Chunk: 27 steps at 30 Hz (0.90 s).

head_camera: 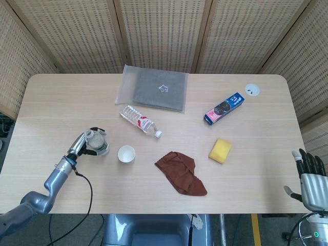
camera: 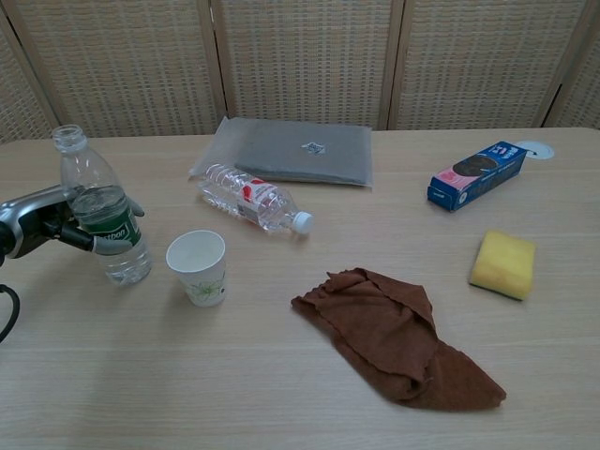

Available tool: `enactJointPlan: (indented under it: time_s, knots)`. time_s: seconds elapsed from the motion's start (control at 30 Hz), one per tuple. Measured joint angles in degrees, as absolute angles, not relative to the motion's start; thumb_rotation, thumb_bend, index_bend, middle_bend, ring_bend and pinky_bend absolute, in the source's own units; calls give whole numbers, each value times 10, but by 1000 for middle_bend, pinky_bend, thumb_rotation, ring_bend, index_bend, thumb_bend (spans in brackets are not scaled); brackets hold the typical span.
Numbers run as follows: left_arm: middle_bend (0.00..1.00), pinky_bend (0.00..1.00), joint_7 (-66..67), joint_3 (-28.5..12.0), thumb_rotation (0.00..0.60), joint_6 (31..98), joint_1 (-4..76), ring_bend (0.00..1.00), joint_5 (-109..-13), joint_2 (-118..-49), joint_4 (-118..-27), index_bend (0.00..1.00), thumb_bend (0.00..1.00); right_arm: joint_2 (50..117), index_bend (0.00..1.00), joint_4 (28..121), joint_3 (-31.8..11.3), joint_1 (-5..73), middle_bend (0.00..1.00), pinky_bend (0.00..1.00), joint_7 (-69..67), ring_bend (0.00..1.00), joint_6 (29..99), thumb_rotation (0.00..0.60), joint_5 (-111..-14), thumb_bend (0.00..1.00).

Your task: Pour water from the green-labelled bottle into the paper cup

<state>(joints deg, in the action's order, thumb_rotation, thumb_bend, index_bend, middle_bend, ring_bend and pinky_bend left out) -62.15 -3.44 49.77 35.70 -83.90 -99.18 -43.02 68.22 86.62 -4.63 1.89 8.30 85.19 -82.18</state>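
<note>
The green-labelled bottle point(camera: 101, 217) stands upright and uncapped near the table's left side, also seen from above as the bottle point(head_camera: 97, 143). My left hand point(camera: 52, 225) grips it from the left, fingers wrapped around the label; the same left hand point(head_camera: 82, 146) shows in the head view. The white paper cup point(camera: 198, 267) stands upright just right of the bottle, apart from it; from above the cup point(head_camera: 126, 154) looks empty. My right hand point(head_camera: 309, 173) hangs off the table's right front corner, fingers spread, holding nothing.
A second clear bottle with a red label point(camera: 256, 200) lies on its side behind the cup. A brown cloth point(camera: 398, 335), yellow sponge point(camera: 502, 263), blue snack box point(camera: 476, 173), grey packaged fabric point(camera: 286, 151) and a small white disc point(head_camera: 251, 89) lie on the table.
</note>
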Motion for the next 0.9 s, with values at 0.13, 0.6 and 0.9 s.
enactJointPlan:
  time_s: [0.13,0.6,0.9]
  knots:
    - [357,232,-644,-34,600,500,358,194,-841,-991,-431,510,436,683,0,866,-46,19,0,0,84,0,851,600,-821,0]
    - [446,361,-672,-48,600,529,353,304,-835,-995,-421,614,572,683,0,866,-45,20,0,0,85,0,850,600,-821,0]
    - [446,378,-637,-35,600,549,355,307,-857,-949,-432,615,574,683,0,868,-44,19,0,0,87,0,853,600,-824,0]
